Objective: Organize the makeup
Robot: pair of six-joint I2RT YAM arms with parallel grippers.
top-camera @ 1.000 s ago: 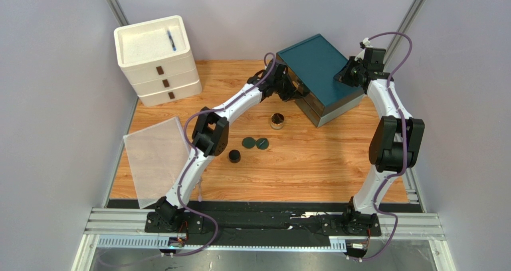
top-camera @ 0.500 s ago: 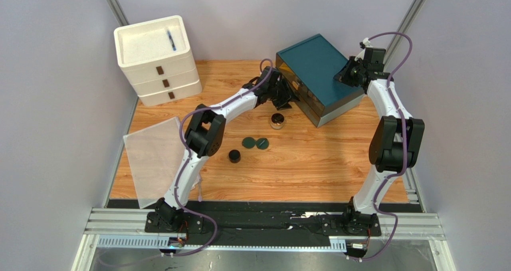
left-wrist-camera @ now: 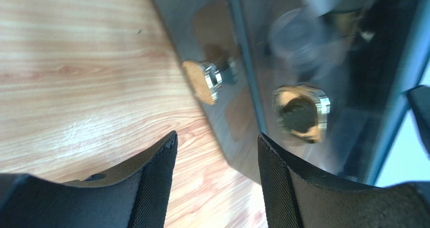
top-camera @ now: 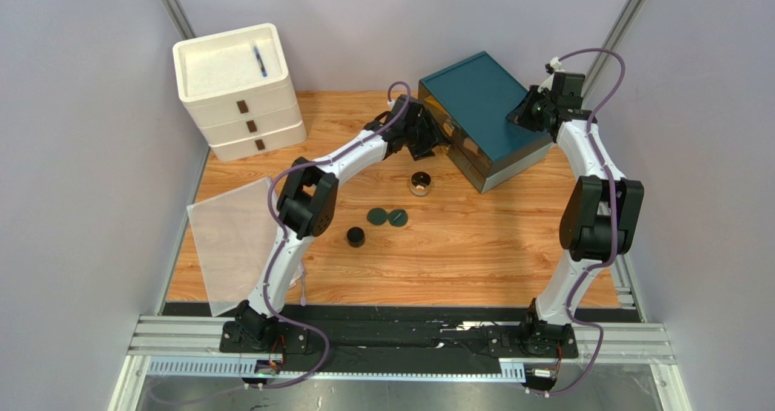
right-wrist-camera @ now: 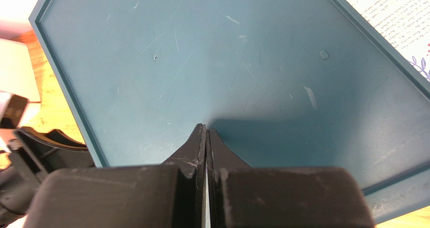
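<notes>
Change from a second ago: left gripper (left-wrist-camera: 217,137) has backed off the teal cabinet (top-camera: 482,93) front and its jaws have gone from clamped to spread. Wooden table (top-camera: 509,248), grey walls around it. I see the gold-lidded jar (top-camera: 420,183), green compacts (top-camera: 377,216) and black jar (top-camera: 355,238) loose mid-table. Left claw holds nothing, with the drawer knob (left-wrist-camera: 204,82) just ahead. Right gripper (right-wrist-camera: 206,132) is pressed together, tip on the cabinet top.

Bright, even light; the cabinet (left-wrist-camera: 353,62) blurs beyond the left fingers (left-wrist-camera: 154,187).

2 green compacts (top-camera: 377,216) near black jar (top-camera: 356,238)
</notes>
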